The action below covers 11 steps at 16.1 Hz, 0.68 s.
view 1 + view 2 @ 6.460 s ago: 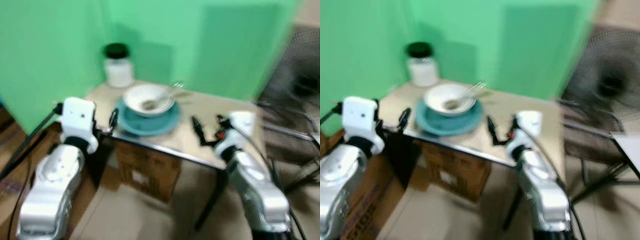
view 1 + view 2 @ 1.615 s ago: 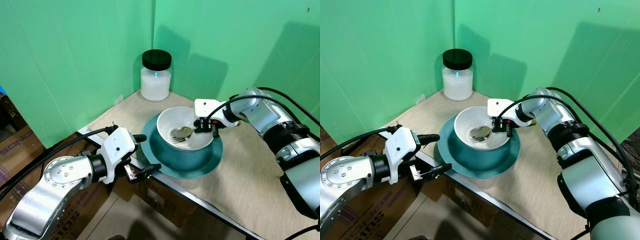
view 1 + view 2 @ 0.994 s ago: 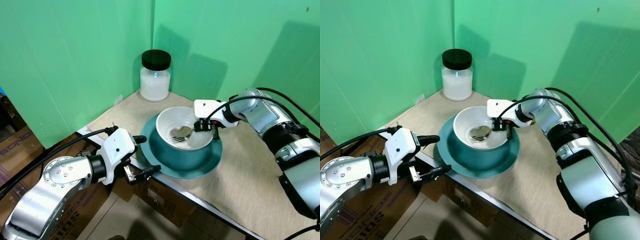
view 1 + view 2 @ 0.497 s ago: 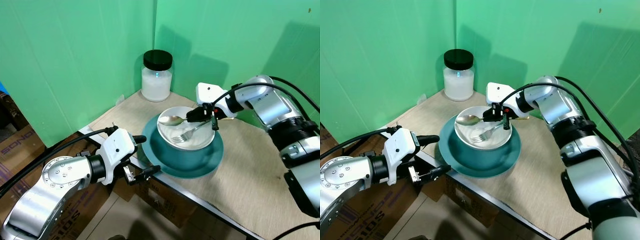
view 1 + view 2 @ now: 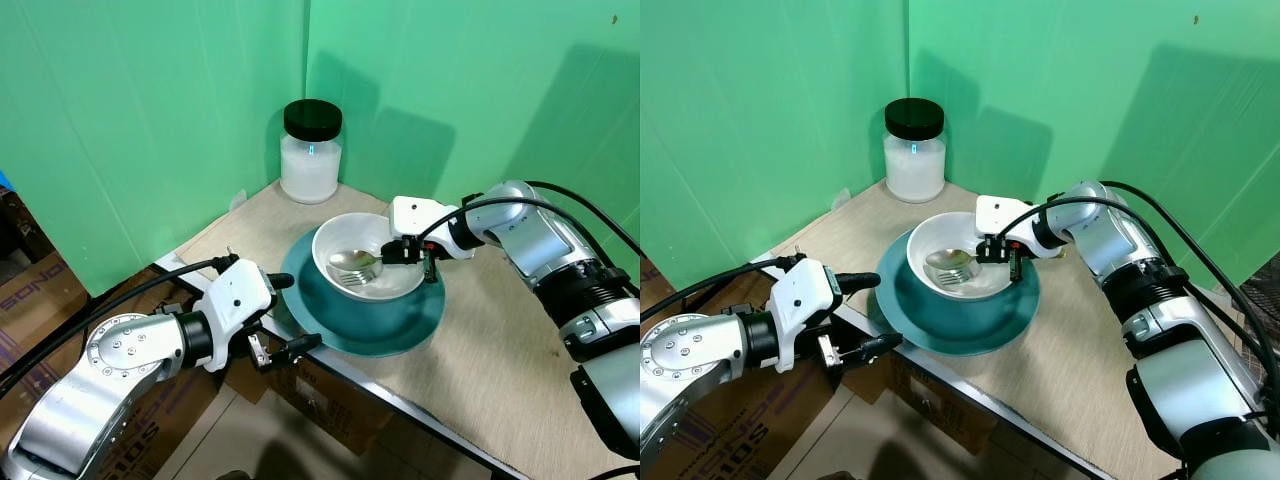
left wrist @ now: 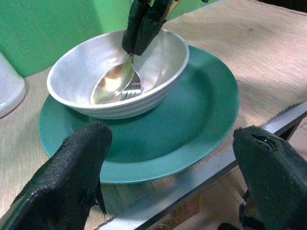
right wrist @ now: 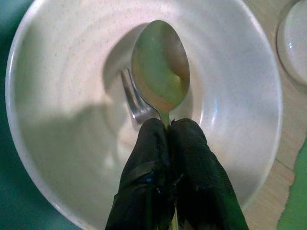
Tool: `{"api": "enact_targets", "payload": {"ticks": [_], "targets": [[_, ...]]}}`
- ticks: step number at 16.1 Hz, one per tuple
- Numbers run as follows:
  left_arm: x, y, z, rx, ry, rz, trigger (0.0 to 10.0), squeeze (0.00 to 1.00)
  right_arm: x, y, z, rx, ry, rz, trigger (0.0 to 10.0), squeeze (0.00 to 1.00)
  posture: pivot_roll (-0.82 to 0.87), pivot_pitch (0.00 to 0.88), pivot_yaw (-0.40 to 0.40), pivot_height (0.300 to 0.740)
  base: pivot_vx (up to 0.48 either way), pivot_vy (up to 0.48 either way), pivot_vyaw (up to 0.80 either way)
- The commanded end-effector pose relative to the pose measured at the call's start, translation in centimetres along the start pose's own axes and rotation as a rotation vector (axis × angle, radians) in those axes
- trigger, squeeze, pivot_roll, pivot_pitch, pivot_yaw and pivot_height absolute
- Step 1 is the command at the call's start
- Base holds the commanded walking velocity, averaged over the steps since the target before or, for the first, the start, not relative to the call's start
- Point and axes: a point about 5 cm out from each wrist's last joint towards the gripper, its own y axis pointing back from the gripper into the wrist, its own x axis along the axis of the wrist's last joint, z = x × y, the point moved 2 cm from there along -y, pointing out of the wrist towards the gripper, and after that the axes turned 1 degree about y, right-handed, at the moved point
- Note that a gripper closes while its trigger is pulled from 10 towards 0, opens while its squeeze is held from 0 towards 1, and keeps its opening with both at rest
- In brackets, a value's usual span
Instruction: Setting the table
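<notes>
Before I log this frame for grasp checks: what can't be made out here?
- Spoon handle: hidden in the right wrist view by the right gripper shut on it.
- Fork: tines show; the spoon and gripper cover its handle.
- Jar contents: white, too indistinct to identify in the eye views.
- Table: near right end cut off by the picture edge.
- Left gripper: open near the plate, clearly seen.

I saw bare bench (image 5: pixel 520 370) at the frame's lower right, free for passing. The jar (image 5: pixel 311 152) blocked the table's back corner; plate (image 5: pixel 410 328) and bowl (image 5: pixel 400 285) filled the centre.
</notes>
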Motion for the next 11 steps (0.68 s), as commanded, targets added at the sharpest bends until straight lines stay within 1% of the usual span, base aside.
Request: {"api": "enact_targets", "payload": {"ticks": [1,2,9,11], "targets": [[0.06,-0.02,0.07,-0.002,-0.018,-0.005,10.0,0.00,0.18,0.40,0.24,-0.018,0.013,-0.005,10.0,0.76,-0.03,0.005,-0.043,0.740,0.000,0.000,0.00],[0.02,-0.03,0.09,-0.003,-0.018,-0.006,10.0,0.00,0.13,0.42,0.19,-0.015,0.016,-0.009,10.0,1.00,-0.03,0.005,-0.044,0.740,0.000,0.000,0.00],[-0.13,-0.07,0.06,-0.001,-0.019,-0.009,10.0,0.00,-0.06,0.38,0.15,-0.009,0.033,-0.035,10.0,1.00,-0.03,0.003,-0.047,0.740,0.000,0.000,0.00],[-0.13,-0.09,0.04,0.000,-0.020,-0.008,10.0,0.00,-0.43,0.04,0.06,-0.001,0.061,-0.077,10.0,1.00,-0.03,0.004,-0.050,0.740,0.000,0.000,0.00]]}}
